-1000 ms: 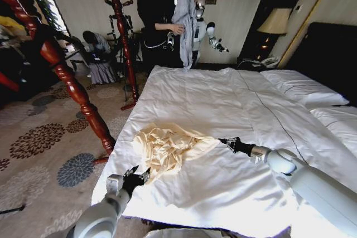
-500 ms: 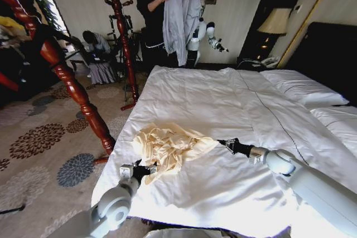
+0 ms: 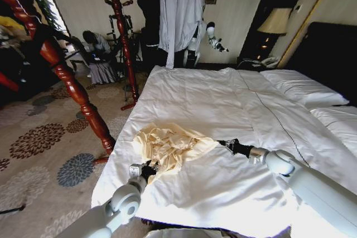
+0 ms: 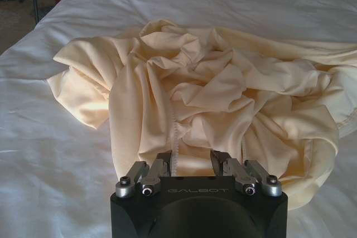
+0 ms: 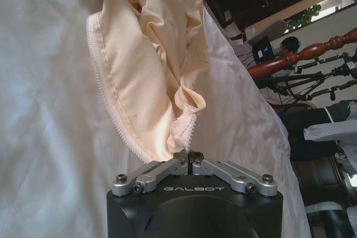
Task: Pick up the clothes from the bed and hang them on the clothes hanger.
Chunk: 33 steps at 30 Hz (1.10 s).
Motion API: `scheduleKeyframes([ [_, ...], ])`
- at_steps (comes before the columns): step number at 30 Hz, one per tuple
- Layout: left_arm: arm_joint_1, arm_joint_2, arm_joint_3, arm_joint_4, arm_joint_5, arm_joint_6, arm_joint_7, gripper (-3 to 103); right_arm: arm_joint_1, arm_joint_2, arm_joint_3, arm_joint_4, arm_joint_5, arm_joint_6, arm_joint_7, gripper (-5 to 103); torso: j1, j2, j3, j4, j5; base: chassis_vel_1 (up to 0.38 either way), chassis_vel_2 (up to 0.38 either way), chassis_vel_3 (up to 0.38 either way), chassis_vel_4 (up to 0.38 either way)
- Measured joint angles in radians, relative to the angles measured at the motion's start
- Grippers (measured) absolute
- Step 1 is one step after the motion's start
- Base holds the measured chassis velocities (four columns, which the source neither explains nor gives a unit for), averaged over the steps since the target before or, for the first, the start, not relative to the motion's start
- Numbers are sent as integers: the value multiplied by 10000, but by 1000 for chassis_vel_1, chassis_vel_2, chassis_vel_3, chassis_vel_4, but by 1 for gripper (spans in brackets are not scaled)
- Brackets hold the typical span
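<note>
The clothes (image 3: 167, 144), a crumpled cream-yellow garment, lie near the left front corner of the bed (image 3: 212, 98). My left gripper (image 3: 149, 169) is at the garment's near edge. In the left wrist view it (image 4: 189, 157) is open, with folds of the clothes (image 4: 201, 87) just ahead of and under its fingertips. My right gripper (image 3: 223, 144) touches the garment's right edge. In the right wrist view it (image 5: 189, 160) is shut on the zipper edge of the clothes (image 5: 150, 71). The clothes hanger is the red-brown wooden coat stand by the bed's left edge.
A turned red-brown wooden post (image 3: 78, 93) leans beside the bed's left edge. A second coat stand (image 3: 120, 26) rises behind it. White pillows (image 3: 301, 87) and a dark headboard lie at the right, with a lamp (image 3: 275, 22) beyond. Patterned carpet covers the floor on the left.
My left gripper has moved forward and to the right, up to the garment's near edge. The right gripper has crept slightly left at the zipper edge. The garment itself lies as before.
</note>
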Motion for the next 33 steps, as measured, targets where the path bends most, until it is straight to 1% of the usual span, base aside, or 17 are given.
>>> scheduleKeyframes([
  [6, -112, -126, 80, 156, 179, -4, 12, 39, -26, 18, 14, -50, -46, 0, -2, 0, 0, 0, 0, -1, 0, 0, 0, 0, 0],
  [7, -110, -116, 63, 138, 190, -4, 9, 38, -26, 18, 16, -57, -56, 0, -3, 0, 0, 0, 0, -1, -1, 0, 0, 0, 0],
  [9, -94, -82, 22, 105, 227, -5, 10, 39, -23, 18, 25, -74, -64, 0, -2, 0, 0, 0, 0, 0, -1, 0, 0, 0, 0],
  [12, -29, 32, -70, 122, 397, 6, -5, 45, -6, 17, 35, -164, -82, 3, -3, 0, -1, 0, 0, 0, 0, 0, 0, 0, 0],
  [15, -52, 21, -65, 266, 453, 17, -6, 46, 14, 25, 34, -173, -84, 7, -2, 0, -1, 0, 0, 0, -1, 0, 0, 0, 0],
  [16, -85, 1, -46, 322, 467, 17, -2, 49, 17, 32, 32, -173, -83, 9, -2, 0, 0, 0, 0, 0, 0, 0, 0, 0, 0],
  [17, -125, -26, -16, 375, 469, 17, 3, 46, 19, 36, 31, -173, -81, 10, -2, 0, 0, 0, 0, 0, 0, 0, 0, 0, 0],
  [19, -152, -43, 3, 410, 469, 18, 8, 46, 20, 36, 31, -172, -78, 12, -2, 0, 0, 0, 0, 0, -1, 0, 0, 0, 0],
  [21, -260, -79, 32, 560, 469, 20, 89, 38, 8, 31, 31, -151, -58, 15, -2, 0, 0, 0, 0, -1, 0, 0, 0, 0, 0],
  [22, -265, -83, 29, 598, 471, 20, 111, 38, 2, 20, 34, -144, -52, 17, -2, 0, 0, 0, 0, -1, 0, 0, 0, 0, 0],
  [23, -256, -83, 7, 625, 478, 19, 134, 33, -2, 7, 37, -138, -47, 19, -2, 0, 0, 0, 0, -1, -1, 0, 0, 0, 0],
  [24, -256, -83, 7, 625, 478, 19, 134, 33, -2, 7, 37, -138, -47, 19, -2, 0, 0, 0, 0, -1, -1, 0, 0, 0, 0],
  [27, -87, -76, -213, 670, 543, -33, 279, 17, -6, -10, 42, -132, -35, 25, -1, 0, -1, 0, 0, 0, -1, 0, 0, 0, 0],
  [29, -42, -62, -278, 688, 575, -68, 337, 17, -5, -11, 42, -131, -31, 26, -1, 0, -1, 0, 0, 0, 0, 0, 0, 0, 0],
  [31, -11, -36, -363, 713, 602, -98, 399, 6, 7, -9, 42, -132, -20, 27, 2, 0, -1, 0, 0, 0, -1, 0, 0, 0, 0],
  [32, -11, -36, -363, 713, 602, -98, 399, 6, 7, -9, 42, -132, -20, 27, 2, 0, -1, 0, 0, 0, -1, 0, 0, 0, 0],
  [33, -7, -26, -398, 726, 606, -105, 419, 3, 13, 2, 42, -134, -12, 27, 4, 0, -2, 0, 0, 0, -1, 0, 0, 0, 0],
])
